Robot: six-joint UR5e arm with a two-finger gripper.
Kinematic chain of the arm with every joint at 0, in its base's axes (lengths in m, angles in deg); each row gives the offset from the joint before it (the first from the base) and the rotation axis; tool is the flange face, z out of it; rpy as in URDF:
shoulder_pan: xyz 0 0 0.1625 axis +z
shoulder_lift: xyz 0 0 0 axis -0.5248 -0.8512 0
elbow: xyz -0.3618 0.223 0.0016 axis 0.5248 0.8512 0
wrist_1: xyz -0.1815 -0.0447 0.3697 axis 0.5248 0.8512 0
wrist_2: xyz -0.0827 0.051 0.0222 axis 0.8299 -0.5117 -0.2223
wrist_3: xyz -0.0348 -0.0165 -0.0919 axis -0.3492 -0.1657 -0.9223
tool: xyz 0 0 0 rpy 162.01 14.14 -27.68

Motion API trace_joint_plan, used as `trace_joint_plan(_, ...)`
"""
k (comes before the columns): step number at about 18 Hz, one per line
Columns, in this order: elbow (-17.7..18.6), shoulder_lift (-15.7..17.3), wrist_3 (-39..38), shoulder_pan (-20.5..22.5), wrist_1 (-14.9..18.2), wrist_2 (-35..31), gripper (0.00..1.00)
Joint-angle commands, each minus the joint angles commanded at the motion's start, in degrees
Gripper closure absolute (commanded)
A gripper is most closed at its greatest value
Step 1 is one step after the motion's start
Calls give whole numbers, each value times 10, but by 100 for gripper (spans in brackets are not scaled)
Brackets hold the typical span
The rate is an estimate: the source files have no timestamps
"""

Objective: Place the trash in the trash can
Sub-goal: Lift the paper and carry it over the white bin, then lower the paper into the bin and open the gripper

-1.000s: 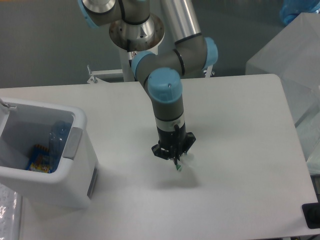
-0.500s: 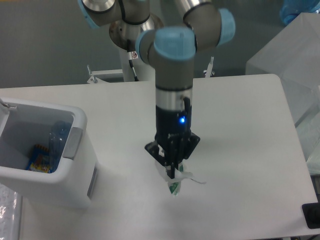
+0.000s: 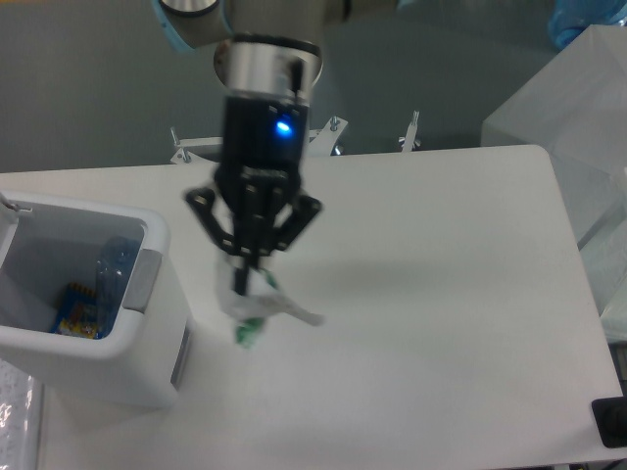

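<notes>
My gripper (image 3: 242, 281) hangs high over the table, shut on the crumpled clear-white wrapper with green marks (image 3: 253, 309), which dangles blurred below the fingers. It is just right of the white trash can (image 3: 147, 323) at the left edge. Inside the can lies the crushed clear bottle with a bluish cap (image 3: 111, 269), beside a yellow and blue packet (image 3: 76, 311).
A frosted translucent box (image 3: 573, 127) stands at the right rear, off the table's right edge. A dark object (image 3: 611, 423) sits at the bottom right corner. The arm's base mount (image 3: 265, 59) is behind the table's far edge.
The gripper has lifted the wrapper off the table and carried it left and up, from the table's middle to just beside the trash can.
</notes>
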Motion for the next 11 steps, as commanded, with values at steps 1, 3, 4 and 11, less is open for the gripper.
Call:
trace_joint_plan(1, 1, 1, 18, -11, 0, 0, 84)
trace_joint_plan(3, 2, 6, 42, -33, -1, 0, 84)
trace_joint_plan(4, 4, 5, 49, -42, -1, 0, 84)
trace_joint_plan(11, 39, 6, 56, -96, -1, 0, 75)
